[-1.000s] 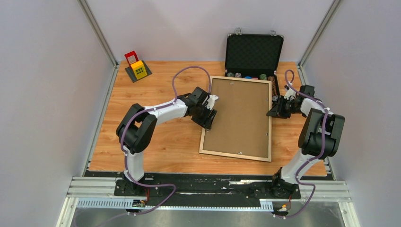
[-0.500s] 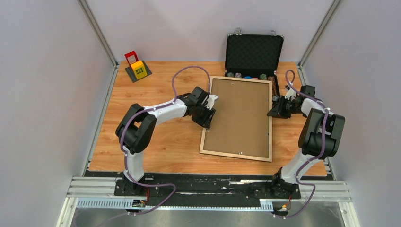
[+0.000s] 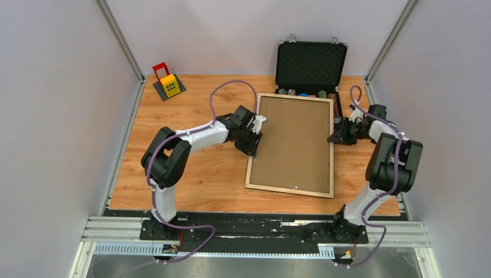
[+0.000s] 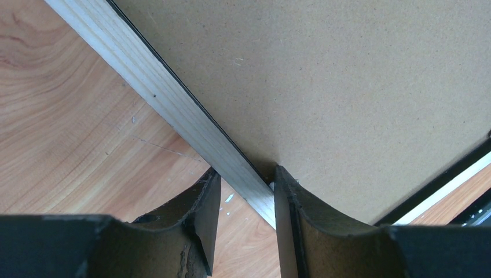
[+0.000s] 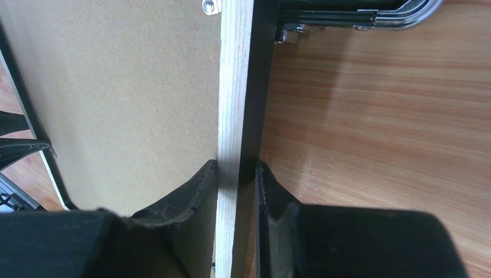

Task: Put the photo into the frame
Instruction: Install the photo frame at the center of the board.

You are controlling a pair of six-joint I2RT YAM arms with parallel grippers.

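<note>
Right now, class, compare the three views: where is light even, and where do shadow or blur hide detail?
Top external view: even, soft light, the frame sharp. Left wrist view: the left gripper is near-black and soft, the backing board crisp. Right wrist view: the frame's black outer face sits in shadow; the tabletop grain looks slightly blurred.

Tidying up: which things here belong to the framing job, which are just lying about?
Job: frame, brown backing board in it, left gripper and right gripper on its rails. No photo visible.
Lying about: open black case, toy blocks.
</note>
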